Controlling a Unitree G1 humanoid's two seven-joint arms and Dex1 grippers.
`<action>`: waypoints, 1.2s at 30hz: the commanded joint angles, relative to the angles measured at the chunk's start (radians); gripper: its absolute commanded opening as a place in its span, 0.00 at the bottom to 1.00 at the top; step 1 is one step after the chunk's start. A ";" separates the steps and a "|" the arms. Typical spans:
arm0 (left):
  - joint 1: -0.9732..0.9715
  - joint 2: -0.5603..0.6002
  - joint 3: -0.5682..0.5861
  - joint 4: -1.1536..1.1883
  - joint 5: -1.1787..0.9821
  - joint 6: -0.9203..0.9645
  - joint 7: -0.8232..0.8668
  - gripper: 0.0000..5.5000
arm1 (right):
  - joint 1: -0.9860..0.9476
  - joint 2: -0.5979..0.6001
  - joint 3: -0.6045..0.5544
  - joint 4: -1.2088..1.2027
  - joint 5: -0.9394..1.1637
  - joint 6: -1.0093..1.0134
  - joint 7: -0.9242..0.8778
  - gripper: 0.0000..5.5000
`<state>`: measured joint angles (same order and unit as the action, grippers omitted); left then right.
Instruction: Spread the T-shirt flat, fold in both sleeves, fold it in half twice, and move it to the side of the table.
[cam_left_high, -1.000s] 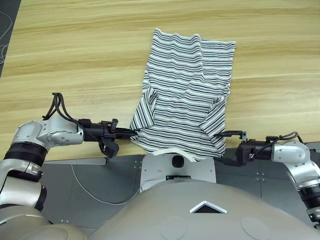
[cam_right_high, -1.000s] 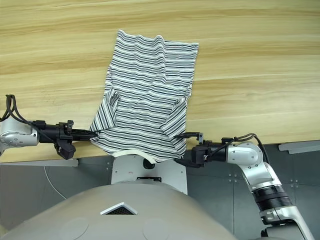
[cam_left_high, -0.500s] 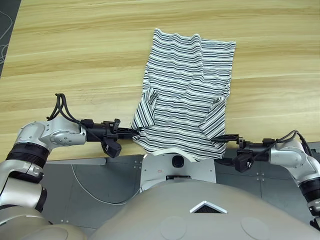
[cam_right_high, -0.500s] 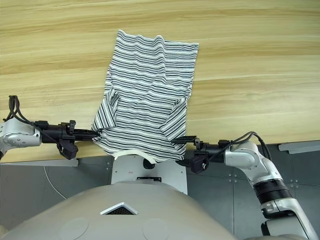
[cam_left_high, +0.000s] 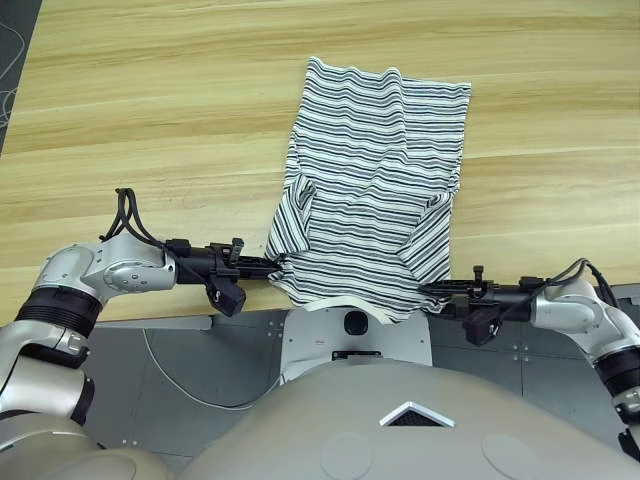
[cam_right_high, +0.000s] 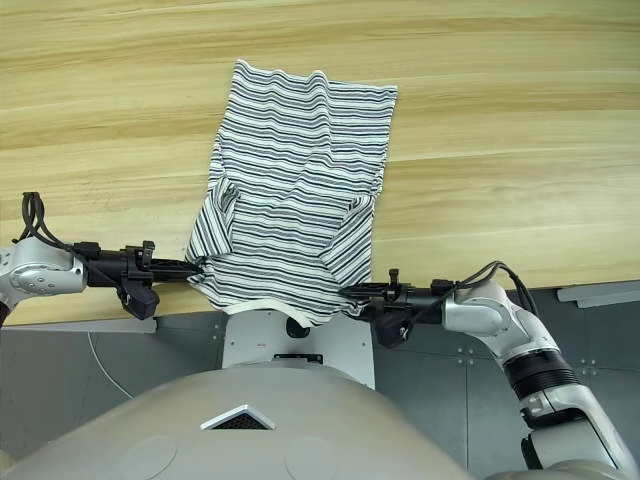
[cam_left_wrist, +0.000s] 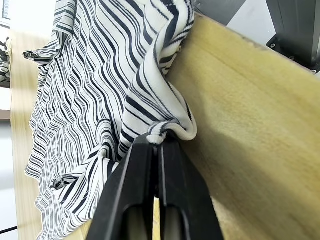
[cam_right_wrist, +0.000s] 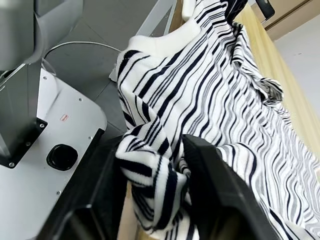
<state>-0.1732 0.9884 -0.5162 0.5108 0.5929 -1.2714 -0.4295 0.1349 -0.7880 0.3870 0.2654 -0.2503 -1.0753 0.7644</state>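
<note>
A black-and-white striped T-shirt (cam_left_high: 375, 190) lies lengthwise on the wooden table (cam_left_high: 150, 120). Both sleeves are folded onto its body, and its collar hangs over the front edge. My left gripper (cam_left_high: 272, 262) is level with the table edge, shut on the shirt's near left corner. In the left wrist view a small bunch of cloth (cam_left_wrist: 167, 127) is pinched at the tips. My right gripper (cam_left_high: 428, 290) is at the near right corner. The right wrist view shows a thick roll of striped cloth (cam_right_wrist: 150, 170) held between its two fingers (cam_right_wrist: 95, 175).
Bare wood stretches wide to the left, right and far side of the shirt. Below the table's front edge are a grey floor, a white base plate (cam_left_high: 330, 340) and a loose cable (cam_left_high: 170, 375).
My right gripper has moved left and slightly down, from beside the near right corner onto it, and now has cloth between its fingers. The left gripper has shifted slightly right with its corner.
</note>
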 joint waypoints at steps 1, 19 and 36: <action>0.025 0.007 -0.033 0.016 0.044 0.028 -0.056 0.02 | -0.017 -0.025 0.030 -0.006 0.128 0.026 0.023 0.18; 0.163 0.113 -0.159 -0.317 -0.599 0.288 -0.434 0.02 | 0.007 -0.089 0.013 -0.132 0.631 0.425 0.404 0.02; -0.007 -0.184 0.130 -0.300 -1.283 1.064 -0.830 0.02 | -0.292 0.193 -0.190 0.067 0.874 0.959 0.544 0.02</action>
<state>-0.1562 0.8610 -0.4339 0.1451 -0.6568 -0.2617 -1.2369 -0.1085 -0.6438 0.2430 0.2859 0.5987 -0.1527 1.3390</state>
